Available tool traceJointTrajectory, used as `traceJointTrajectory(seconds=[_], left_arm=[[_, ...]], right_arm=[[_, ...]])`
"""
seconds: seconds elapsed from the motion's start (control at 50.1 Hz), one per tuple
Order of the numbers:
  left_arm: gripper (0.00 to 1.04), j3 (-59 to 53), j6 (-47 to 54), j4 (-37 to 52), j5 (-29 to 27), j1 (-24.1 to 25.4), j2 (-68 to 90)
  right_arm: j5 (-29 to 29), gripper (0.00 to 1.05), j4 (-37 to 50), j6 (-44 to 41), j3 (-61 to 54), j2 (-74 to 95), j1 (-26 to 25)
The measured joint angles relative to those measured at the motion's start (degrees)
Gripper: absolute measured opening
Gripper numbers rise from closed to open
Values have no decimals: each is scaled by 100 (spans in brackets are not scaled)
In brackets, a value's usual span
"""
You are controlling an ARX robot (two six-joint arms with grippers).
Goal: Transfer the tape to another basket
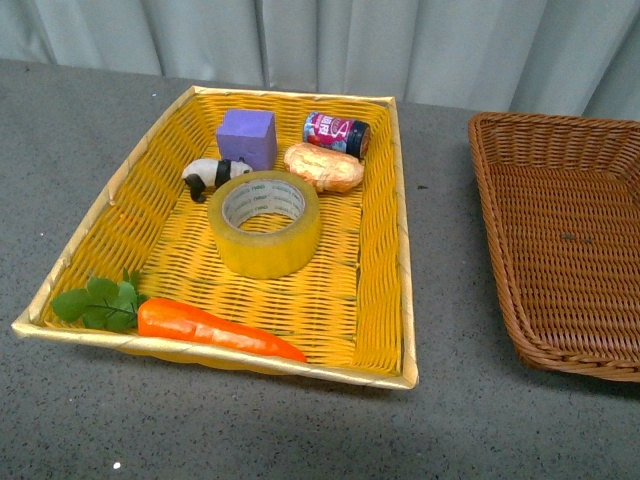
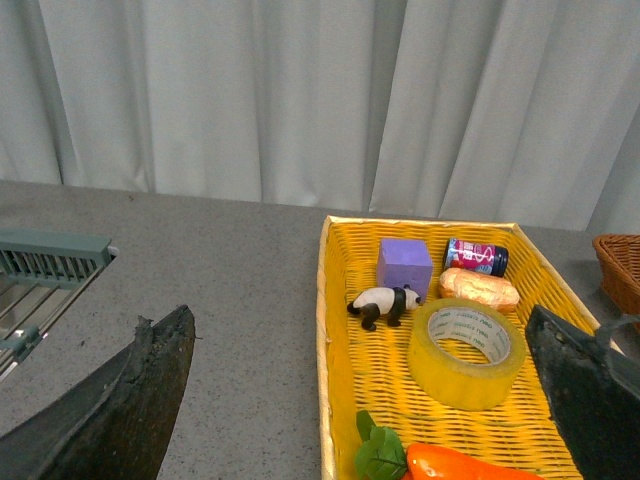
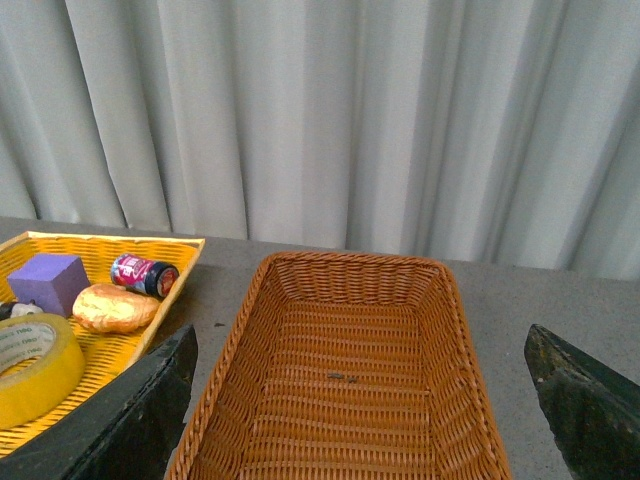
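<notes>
In the middle of the bright yellow woven basket [image 1: 404,250] you will find the tape [image 1: 265,223]. It lies flat on one rim, with its round opening facing straight up, so its axis stands upright. Seen from above it is a ring, with no long side pointing any way across the basket. You can read green print on the white core inside the translucent yellow band.

Around it in the same basket:
- A panda figurine [image 1: 212,176] is just beside the roll on its far left.
- A purple cube [image 1: 246,138] stands behind the panda.
- A bread roll [image 1: 323,167] lies just beyond the tape on the far right, close to it.
- A small dark can [image 1: 337,133] lies on its side behind the bread.
- A toy carrot [image 1: 215,330] lies along the near edge, well apart from the tape, with its green leaves [image 1: 98,303] at the near left corner.

The dark brown wicker basket [image 1: 570,220] sits to the right on the grey table [image 1: 450,420], apart from the yellow one.

Neither arm shows in the front view. In the left wrist view, your left gripper [image 2: 358,312] has its fingers [image 2: 150,400] spread wide, holding nothing, with the tape below and ahead. Your right gripper [image 3: 360,330] is likewise spread wide, with the brown basket ahead and lower.
</notes>
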Motion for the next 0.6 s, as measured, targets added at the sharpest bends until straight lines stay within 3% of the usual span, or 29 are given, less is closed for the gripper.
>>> traceJointTrajectory(seconds=[0.599], left_arm=[[98,0,0,0,0,0,0]], right_arm=[[2,96,0,-2,0,0,0]])
